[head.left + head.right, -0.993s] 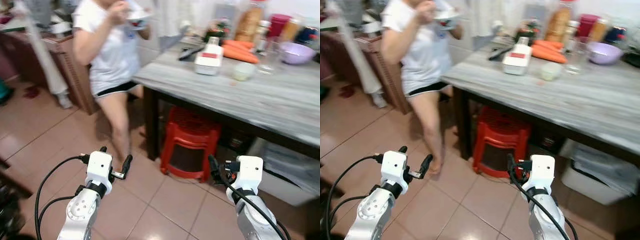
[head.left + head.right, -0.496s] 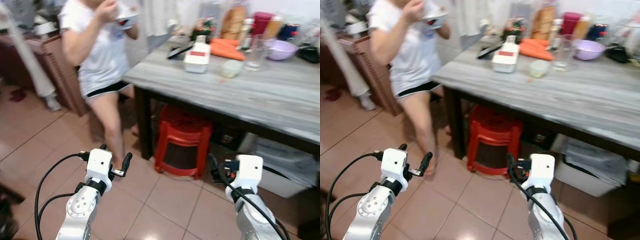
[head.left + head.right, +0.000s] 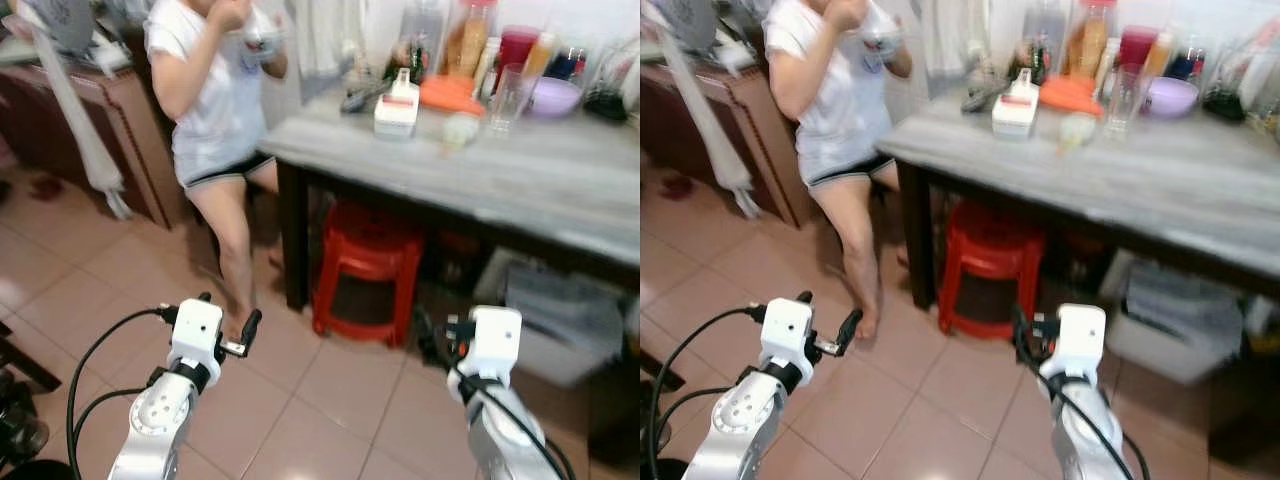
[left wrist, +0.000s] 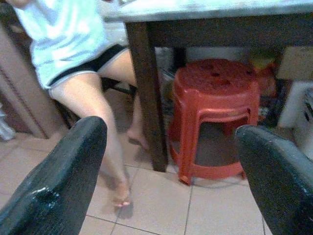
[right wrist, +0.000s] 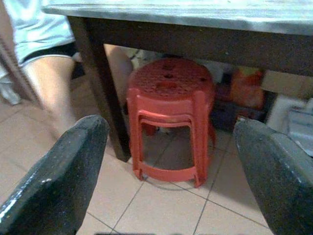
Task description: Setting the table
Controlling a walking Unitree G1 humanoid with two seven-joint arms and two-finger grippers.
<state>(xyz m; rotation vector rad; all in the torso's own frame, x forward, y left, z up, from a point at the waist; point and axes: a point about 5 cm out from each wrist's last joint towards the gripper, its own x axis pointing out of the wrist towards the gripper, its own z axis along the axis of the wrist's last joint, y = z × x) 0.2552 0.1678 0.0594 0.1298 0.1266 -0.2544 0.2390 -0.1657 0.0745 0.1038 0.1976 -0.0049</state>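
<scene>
Left eye view shows the robot standing short of the table (image 3: pixel 520 180), a grey-topped surface on dark legs running across the far right of the scene. Both arms are held at about tabletop height over the tiled floor (image 3: pixel 330 400); the left gripper (image 3: pixel 228 325) and the right gripper (image 3: pixel 432 335) carry nothing, and each wrist view shows its two black fingers spread wide apart. Tableware and food sit along the far edge of the tabletop: a white container (image 3: pixel 396 108), a clear glass (image 3: pixel 507 96), a purple bowl (image 3: pixel 556 96), orange carrots (image 3: pixel 450 92) and several bottles (image 3: pixel 470 40), too blurred to identify further. A red stool (image 3: pixel 368 270) is stowed under the table, centred in the right wrist view and right of centre in the left. A person (image 3: pixel 215 110) sits at the table's left end, holding a bowl. The step in hand appears to be the approach; no item is within reach. The next move likely calls for closing on the near table edge, keeping clear of the person, then raising one gripper above the tabletop.
</scene>
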